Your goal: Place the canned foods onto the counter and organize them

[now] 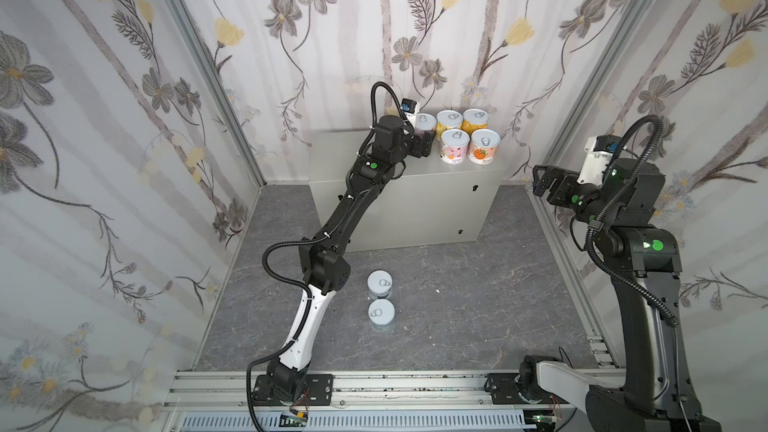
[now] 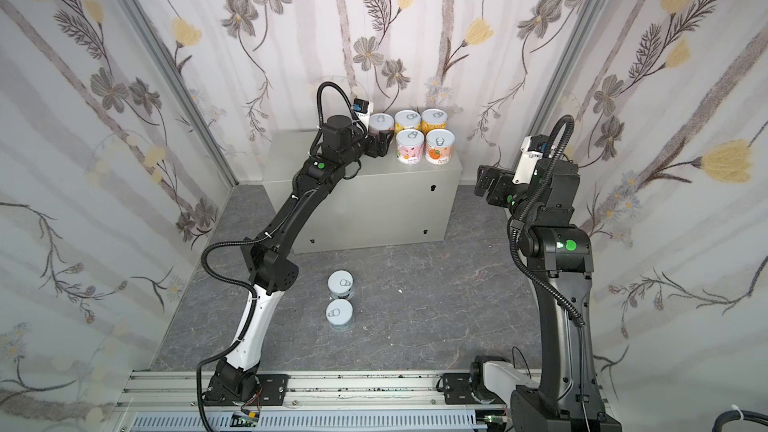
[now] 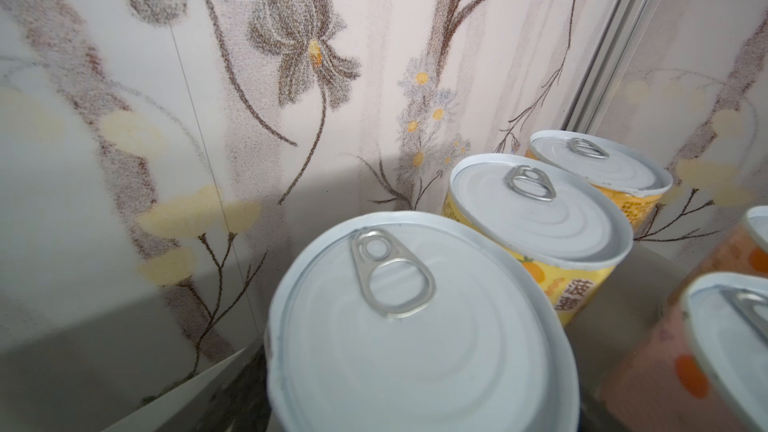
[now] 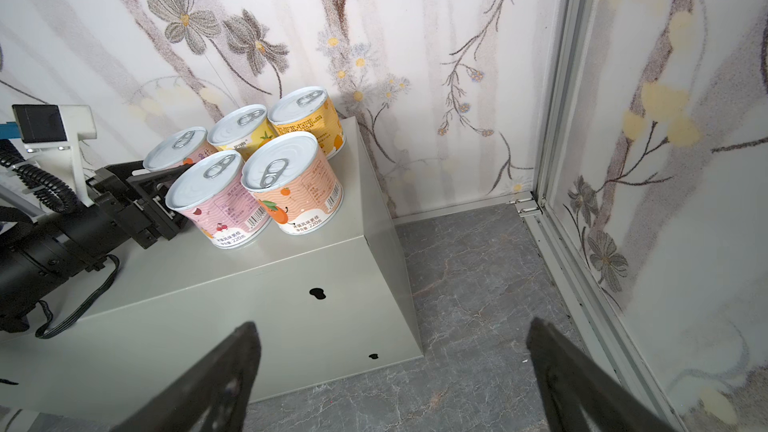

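Five tins (image 1: 454, 147) were set on the bench (image 1: 395, 201), two more on the floor (image 1: 478, 305). Whether the left pincer (image 4: 158, 174) was clamped on the rear tin (image 4: 176, 149) could not be told; the right pincer (image 4: 391, 322) was spread. Neighbours could be knocked by a skewed retreat.

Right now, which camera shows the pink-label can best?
Right wrist view: the pink-label can shows nearly whole, lid to base, label and barcode visible, front row on the counter. Both top views show the pink-label can small, from above. Left wrist view catches only a blurred, cropped slice.

Left jaws mostly hidden behind the pink tin (image 4: 220, 205); the nearest tin (image 3: 415, 347) is cropped in the left wrist view
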